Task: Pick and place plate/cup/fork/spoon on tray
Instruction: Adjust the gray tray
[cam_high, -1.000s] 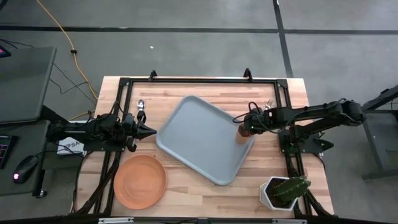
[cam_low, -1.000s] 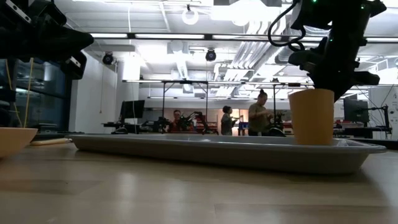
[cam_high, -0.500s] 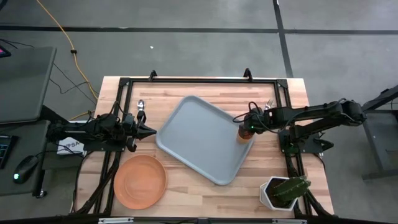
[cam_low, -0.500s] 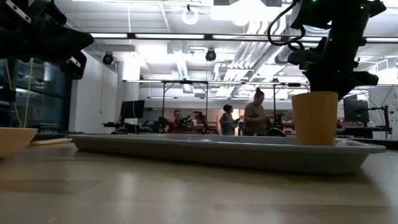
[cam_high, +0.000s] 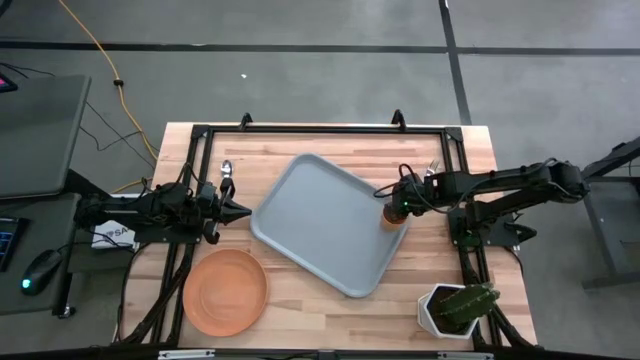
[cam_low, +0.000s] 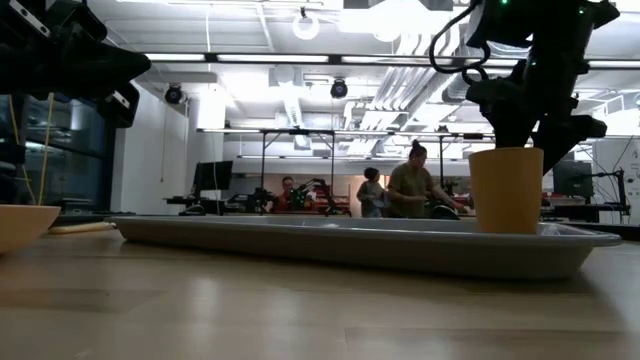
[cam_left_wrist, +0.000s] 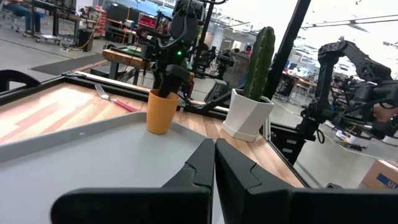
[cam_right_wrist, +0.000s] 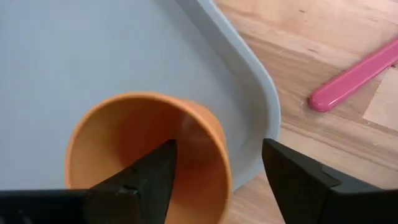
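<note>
A: Where do the big pieces lie?
B: The tray (cam_high: 332, 222) sits mid-table, turned askew; the plate (cam_high: 226, 291) rests on the wood at its near left.
A: And the cup (cam_high: 392, 217)?
B: Upright inside the tray's right edge, with the right gripper (cam_right_wrist: 214, 168) released around its rim.
A: The left gripper (cam_high: 238, 211)?
B: Clenched, empty, just left of the tray.

Orange cup (cam_right_wrist: 149, 149) – grey-blue tray (cam_right_wrist: 93, 50) (pink fork (cam_right_wrist: 354, 78) handle)
</note>
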